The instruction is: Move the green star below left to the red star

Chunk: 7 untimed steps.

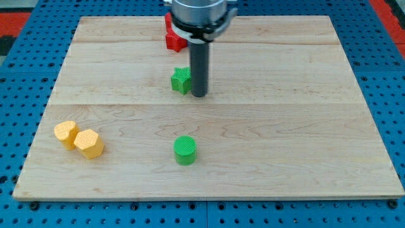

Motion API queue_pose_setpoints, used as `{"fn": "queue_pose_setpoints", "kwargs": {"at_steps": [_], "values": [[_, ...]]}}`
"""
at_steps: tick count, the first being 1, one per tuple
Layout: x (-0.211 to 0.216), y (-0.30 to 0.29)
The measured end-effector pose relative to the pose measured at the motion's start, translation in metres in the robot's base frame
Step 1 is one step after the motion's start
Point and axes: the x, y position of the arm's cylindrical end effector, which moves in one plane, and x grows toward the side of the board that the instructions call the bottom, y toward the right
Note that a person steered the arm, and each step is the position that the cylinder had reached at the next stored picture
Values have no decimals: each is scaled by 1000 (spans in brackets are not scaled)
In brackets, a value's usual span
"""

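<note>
The green star (180, 80) lies on the wooden board (285, 126) a little above the middle. My tip (200, 95) stands right against its right side. The red star (173, 37) sits near the view's top, partly hidden behind the arm's body. The green star is below the red star, almost straight under it.
A green cylinder (185, 150) stands lower in the middle. Two yellow blocks lie at the lower left: a yellow one (66, 133) and a yellow hexagon (89, 143), touching each other. Blue pegboard surrounds the board.
</note>
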Motion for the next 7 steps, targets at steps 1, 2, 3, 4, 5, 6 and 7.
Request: {"fn": "queue_pose_setpoints", "kwargs": {"at_steps": [1,2,3,4,5,6,7], "values": [[-37,-32],[-38,-44],[-23,-58],[-48,-74],[-75,-58],[-37,-25],[29,60]]}}
